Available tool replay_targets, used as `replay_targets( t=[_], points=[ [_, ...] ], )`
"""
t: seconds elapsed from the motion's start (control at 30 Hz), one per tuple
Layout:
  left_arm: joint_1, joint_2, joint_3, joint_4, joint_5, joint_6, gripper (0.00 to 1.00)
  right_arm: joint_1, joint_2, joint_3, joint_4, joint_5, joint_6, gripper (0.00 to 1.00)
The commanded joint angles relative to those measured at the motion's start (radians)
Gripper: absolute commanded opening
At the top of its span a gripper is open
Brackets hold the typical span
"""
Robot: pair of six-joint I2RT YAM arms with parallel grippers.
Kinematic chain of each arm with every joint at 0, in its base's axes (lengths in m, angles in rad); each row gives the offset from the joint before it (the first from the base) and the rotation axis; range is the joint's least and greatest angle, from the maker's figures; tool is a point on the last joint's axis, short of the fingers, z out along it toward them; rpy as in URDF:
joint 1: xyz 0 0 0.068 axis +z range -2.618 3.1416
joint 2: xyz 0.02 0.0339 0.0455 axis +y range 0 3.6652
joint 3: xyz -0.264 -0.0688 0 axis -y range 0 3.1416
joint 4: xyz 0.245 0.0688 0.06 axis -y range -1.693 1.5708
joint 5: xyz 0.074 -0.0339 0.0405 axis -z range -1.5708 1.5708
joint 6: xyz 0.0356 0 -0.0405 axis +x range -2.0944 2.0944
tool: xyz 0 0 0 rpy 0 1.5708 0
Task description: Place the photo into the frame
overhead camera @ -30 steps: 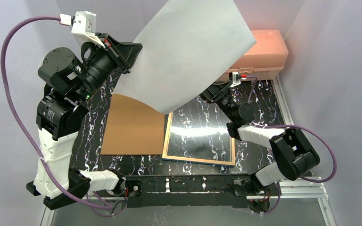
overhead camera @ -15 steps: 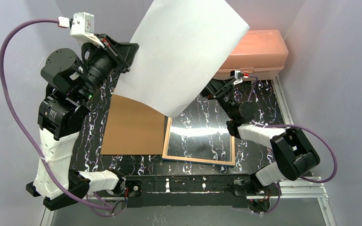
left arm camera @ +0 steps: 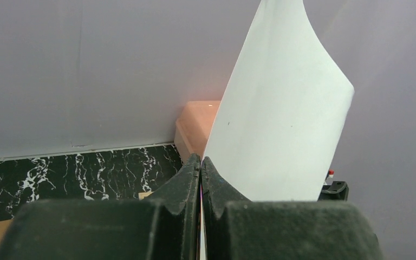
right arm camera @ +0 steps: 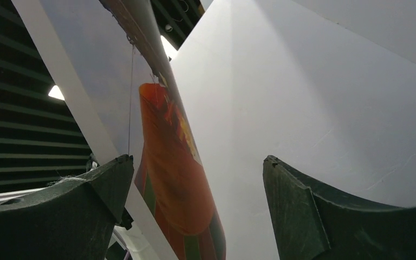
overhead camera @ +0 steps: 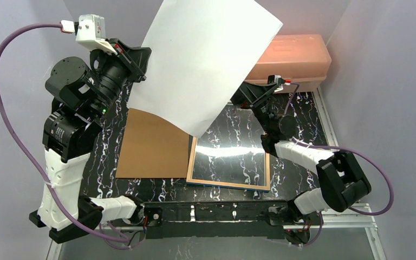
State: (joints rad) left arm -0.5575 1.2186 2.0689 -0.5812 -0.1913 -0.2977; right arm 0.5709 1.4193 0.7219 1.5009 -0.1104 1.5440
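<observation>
White-backed, the photo [overhead camera: 208,59] hangs high above the table [overhead camera: 168,187], pinched in our left gripper [left arm camera: 200,158] while the right gripper [right arm camera: 195,160] gapes beneath, seemingly not touching it; next we must lower it flat into the frame [overhead camera: 228,184].

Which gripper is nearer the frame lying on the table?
Right. The right gripper is open near the frame's far edge, under the photo. The left gripper, shut on the photo's edge, is farther left, beyond the brown board.
</observation>
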Motion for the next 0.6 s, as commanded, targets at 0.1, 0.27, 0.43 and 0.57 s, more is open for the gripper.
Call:
replay_targets(
  t=[0.1,0.27,0.43,0.57],
  points=[
    [0.008,-0.025,-0.030,0.030,-0.048,0.016,0.00,0.022,-0.047,0.046,0.201,0.012,-0.011,0.95],
    [0.008,-0.032,-0.042,0.037,-0.086,0.041,0.00,0.023,-0.060,0.028,0.225,0.043,0.001,0.95],
    [0.008,-0.047,-0.056,0.042,-0.150,0.082,0.00,0.039,-0.088,0.037,0.130,0.044,-0.016,0.95],
    [0.010,-0.041,-0.056,0.034,-0.130,0.058,0.00,0.068,-0.100,0.073,-0.138,0.027,-0.036,0.95]
  ],
)
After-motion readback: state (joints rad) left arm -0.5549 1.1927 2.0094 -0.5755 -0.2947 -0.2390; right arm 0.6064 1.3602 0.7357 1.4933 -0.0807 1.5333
